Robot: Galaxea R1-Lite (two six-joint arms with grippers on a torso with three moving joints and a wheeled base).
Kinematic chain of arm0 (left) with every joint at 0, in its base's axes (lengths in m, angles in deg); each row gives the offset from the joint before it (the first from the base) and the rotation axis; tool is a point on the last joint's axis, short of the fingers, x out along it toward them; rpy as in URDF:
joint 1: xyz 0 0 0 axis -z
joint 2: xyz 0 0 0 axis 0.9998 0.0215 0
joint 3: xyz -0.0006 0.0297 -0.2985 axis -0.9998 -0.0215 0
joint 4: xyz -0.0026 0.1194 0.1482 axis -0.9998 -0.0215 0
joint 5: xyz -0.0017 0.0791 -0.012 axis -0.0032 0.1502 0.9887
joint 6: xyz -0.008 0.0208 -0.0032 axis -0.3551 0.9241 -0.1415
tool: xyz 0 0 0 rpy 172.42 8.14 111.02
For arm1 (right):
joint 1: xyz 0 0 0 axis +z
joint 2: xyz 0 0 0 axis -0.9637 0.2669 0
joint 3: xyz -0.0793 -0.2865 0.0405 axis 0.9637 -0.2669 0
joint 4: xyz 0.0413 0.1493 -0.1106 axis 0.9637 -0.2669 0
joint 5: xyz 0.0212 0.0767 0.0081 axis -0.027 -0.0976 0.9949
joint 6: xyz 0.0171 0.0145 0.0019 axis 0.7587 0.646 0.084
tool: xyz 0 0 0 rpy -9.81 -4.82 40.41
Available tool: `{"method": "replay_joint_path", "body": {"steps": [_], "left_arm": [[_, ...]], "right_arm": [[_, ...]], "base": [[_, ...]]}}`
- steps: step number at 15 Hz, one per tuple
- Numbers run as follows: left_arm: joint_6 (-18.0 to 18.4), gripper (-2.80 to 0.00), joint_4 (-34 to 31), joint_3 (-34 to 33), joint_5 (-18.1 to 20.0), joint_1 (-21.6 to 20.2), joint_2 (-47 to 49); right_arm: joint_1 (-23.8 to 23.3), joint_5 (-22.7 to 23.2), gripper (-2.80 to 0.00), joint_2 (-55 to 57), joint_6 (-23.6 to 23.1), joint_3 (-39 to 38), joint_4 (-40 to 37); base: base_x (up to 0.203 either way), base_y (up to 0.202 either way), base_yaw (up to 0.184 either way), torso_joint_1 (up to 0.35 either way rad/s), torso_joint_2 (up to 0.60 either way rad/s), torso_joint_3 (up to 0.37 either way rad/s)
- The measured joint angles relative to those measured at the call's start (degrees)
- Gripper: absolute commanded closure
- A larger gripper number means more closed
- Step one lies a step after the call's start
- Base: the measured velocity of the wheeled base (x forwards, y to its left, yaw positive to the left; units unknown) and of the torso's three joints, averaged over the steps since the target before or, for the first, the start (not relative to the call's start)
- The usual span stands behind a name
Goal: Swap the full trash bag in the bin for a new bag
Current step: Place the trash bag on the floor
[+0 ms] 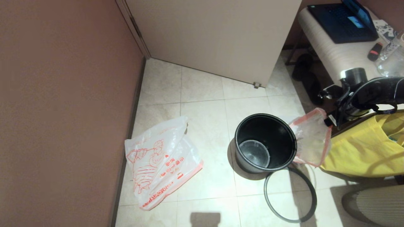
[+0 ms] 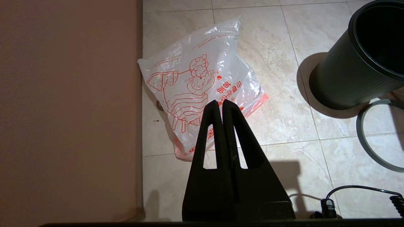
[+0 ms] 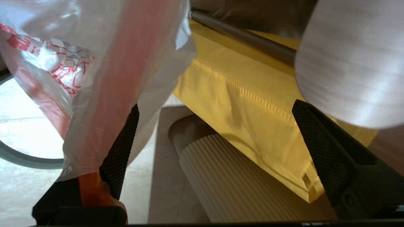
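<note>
bare tiles [image 1: 205, 94] between new bag [image 1: 159, 162], bin [image 1: 265, 143]

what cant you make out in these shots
- Full trash bag: its contents, head view; crumpled film hides them.
- Right gripper: the right wrist view shows its jaws wide open with the bag draped over one finger; whether the bag is caught there is unclear, and the head view shows the gripper beside the bag.
- Hoop: the bin covers its far part.
- Yellow tote: cut off by the head view's edge.

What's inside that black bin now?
Nothing: the bin stands unlined, its bare round bottom visible. Its near inner wall cannot be seen. A plastic bag hangs just outside its rim.
</note>
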Motion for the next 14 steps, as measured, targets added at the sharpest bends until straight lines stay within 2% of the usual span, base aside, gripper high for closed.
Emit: {"method": "replay_joint_path", "body": {"steps": [2, 6, 7, 8, 10, 12, 14], "left_arm": [[0.02, 0.00, 0.00, 0.00, 0.00, 0.00, 0.00], [0.02, 0.00, -0.02, 0.00, 0.01, -0.02, 0.00], [0.02, 0.00, -0.02, 0.00, 0.01, -0.02, 0.00], [0.02, 0.00, -0.02, 0.00, 0.01, -0.02, 0.00], [0.02, 0.00, 0.00, 0.00, 0.01, 0.00, 0.00], [0.03, 0.00, 0.00, 0.00, -0.03, 0.00, 0.00], [0.02, 0.00, -0.02, 0.00, 0.00, 0.00, 0.00]], "right_arm": [[1.21, -2.35, -2.80, -2.57, 0.47, -1.43, 0.05], [5.64, -18.38, -2.80, -6.34, 2.17, -2.91, -0.02], [6.96, -20.38, -2.80, -7.73, 2.26, -3.11, -0.24], [8.52, -20.63, -2.80, -9.41, 2.36, -3.21, -0.44], [10.24, -17.90, -2.80, -12.23, 3.36, -3.54, -3.05], [10.54, -16.80, -2.80, -13.05, 7.82, -4.09, -8.08], [10.56, -11.53, -2.80, -11.92, 13.69, -4.04, -11.48]], "base": [[0.000, 0.000, 0.000, 0.000, 0.00, 0.000], [0.000, 0.000, 0.000, 0.000, 0.00, 0.000], [0.000, 0.000, 0.000, 0.000, 0.00, 0.000], [0.000, 0.000, 0.000, 0.000, 0.00, 0.000], [0.000, 0.000, 0.000, 0.000, 0.00, 0.000], [0.000, 0.000, 0.000, 0.000, 0.00, 0.000], [0.000, 0.000, 0.000, 0.000, 0.00, 0.000]]}}
